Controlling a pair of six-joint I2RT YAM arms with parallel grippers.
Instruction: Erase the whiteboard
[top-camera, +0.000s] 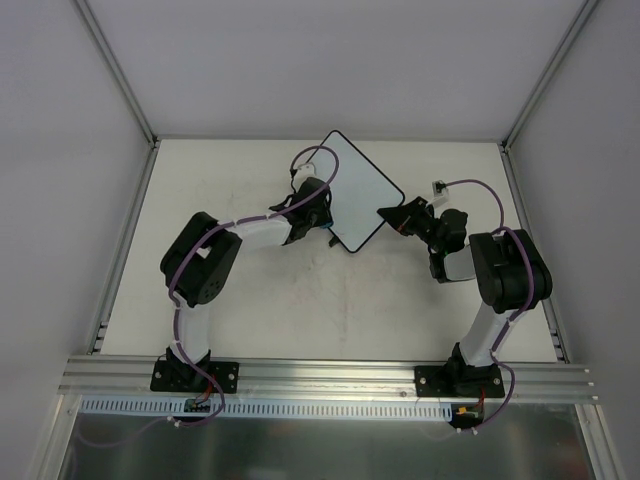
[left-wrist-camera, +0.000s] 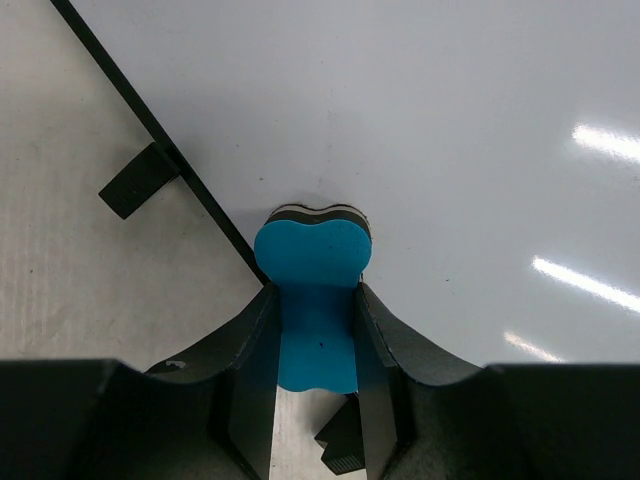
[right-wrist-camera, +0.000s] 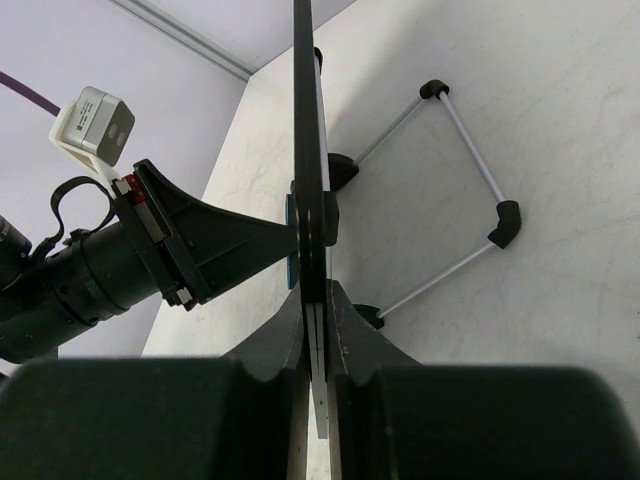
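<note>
Blue eraser (left-wrist-camera: 312, 250), pinched in left tool (left-wrist-camera: 315, 305), presses whiteboard (left-wrist-camera: 420, 120) (right tool (right-wrist-camera: 318, 297) clamps its edge).

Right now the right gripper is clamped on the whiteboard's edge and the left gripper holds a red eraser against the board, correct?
Not quite. The eraser in the left gripper is blue, not red; the left wrist view shows it. The rest stands: the right gripper is clamped on the whiteboard edge, eraser against the board.

Whiteboard (right-wrist-camera: 304, 120) edge-on, tight in the right claw (right-wrist-camera: 318, 300); left claw (right-wrist-camera: 272, 245) against its face; wire stand (right-wrist-camera: 470, 150) beyond
</note>
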